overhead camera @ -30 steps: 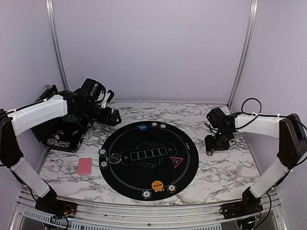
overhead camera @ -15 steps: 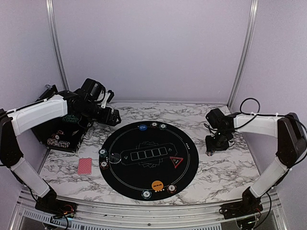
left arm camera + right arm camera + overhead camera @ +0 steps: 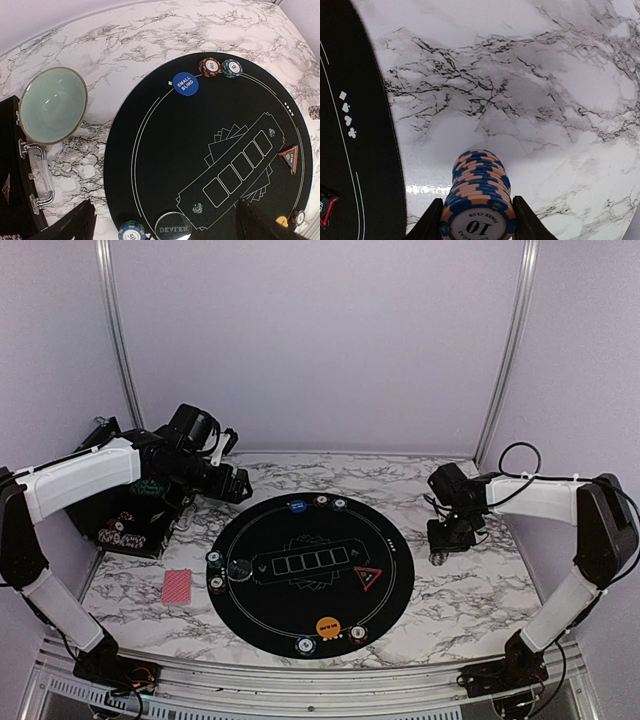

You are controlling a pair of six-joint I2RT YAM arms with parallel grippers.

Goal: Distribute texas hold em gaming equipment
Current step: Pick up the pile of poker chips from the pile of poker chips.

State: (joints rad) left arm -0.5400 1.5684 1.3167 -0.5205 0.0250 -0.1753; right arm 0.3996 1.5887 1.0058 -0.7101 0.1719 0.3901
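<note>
My right gripper [image 3: 477,226] is shut on a tall stack of blue-and-peach "10" poker chips [image 3: 480,192] that stands on the marble just right of the black mat [image 3: 310,540]. The stack also shows in the top view [image 3: 439,558]. My left gripper [image 3: 167,227] is open and empty, hovering over the mat's far left side. On the mat lie a blue small-blind disc [image 3: 185,83], two chips [image 3: 209,66] beside it, a clear dealer button [image 3: 173,229], a "50" chip [image 3: 131,231], a red triangle marker [image 3: 290,157] and an orange disc [image 3: 327,626]. A red-backed card [image 3: 177,586] lies left of the mat.
A teal bowl [image 3: 52,105] sits at the far left beside an open black case [image 3: 130,525]. More chips lie at the mat's left rim [image 3: 214,560] and near rim [image 3: 305,645]. Metal frame posts stand at the back corners.
My right gripper has shifted slightly towards the far left at the chip stack. The left arm has not moved.
</note>
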